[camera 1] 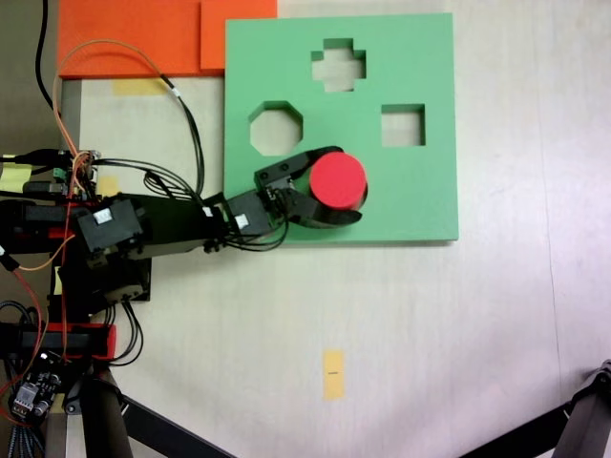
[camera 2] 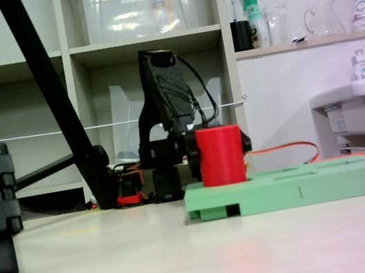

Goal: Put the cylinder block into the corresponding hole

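The square green foam board (camera 2: 297,191) lies nearest; black jaws (camera 1: 361,183) grasp the short red foam cylinder (camera 1: 337,180) above it. Misaligned over its round hole, it could catch the rim.

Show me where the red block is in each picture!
Fixed view from above: the red cylinder block sits between the gripper jaws, over the green foam board, lower middle.
Fixed view from the side: the red cylinder block stands upright at the green foam board's left end.
Shared landmark: the green foam board.
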Tool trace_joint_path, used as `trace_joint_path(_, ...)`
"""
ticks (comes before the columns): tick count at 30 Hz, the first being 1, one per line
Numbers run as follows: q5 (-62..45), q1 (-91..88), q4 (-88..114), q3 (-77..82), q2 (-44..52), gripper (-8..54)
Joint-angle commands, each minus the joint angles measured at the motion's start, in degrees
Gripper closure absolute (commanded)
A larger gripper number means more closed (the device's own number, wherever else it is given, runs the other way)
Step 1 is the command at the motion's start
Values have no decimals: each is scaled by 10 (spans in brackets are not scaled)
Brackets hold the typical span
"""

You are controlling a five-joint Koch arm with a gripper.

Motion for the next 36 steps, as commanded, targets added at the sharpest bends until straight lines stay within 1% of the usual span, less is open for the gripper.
trace_joint_path(1, 7, -10, -44, -6, 2, 200)
trace_joint_path(9, 5, -13, -50, -26, -33, 194)
trace_joint_path(15, 5, -25, -56, -38, -59, 178)
trace_joint_path(16, 5, -24, -62, -38, -60, 163)
trace_joint_path(17, 5, -25, -69, -38, -62, 130)
trace_joint_path(18, 5, -27, -73, -38, -69, 76)
trace_joint_path(20, 5, -30, -89, -34, -74, 38)
trace_joint_path(22, 4, -28, -88, -28, -71, -68)
trace_joint_path(24, 3, -28, -83, -22, -54, -68)
trace_joint_path(26, -1, -30, -64, -22, -25, -67)
trace_joint_path(28, -3, -38, -19, -22, 23, -66)
trace_joint_path(29, -4, -43, 32, -22, 75, -65)
trace_joint_path(30, -4, -42, 105, -19, 146, -64)
trace_joint_path(31, -14, -40, 160, -19, 192, -54)
trace_joint_path(32, -39, -33, 244, -22, 256, -28)
trace_joint_path(33, -68, -23, 323, -33, 300, -4)
trace_joint_path(34, -102, -16, 399, -54, 338, 8)
trace_joint_path(36, -193, 17, 584, -123, 407, 8)
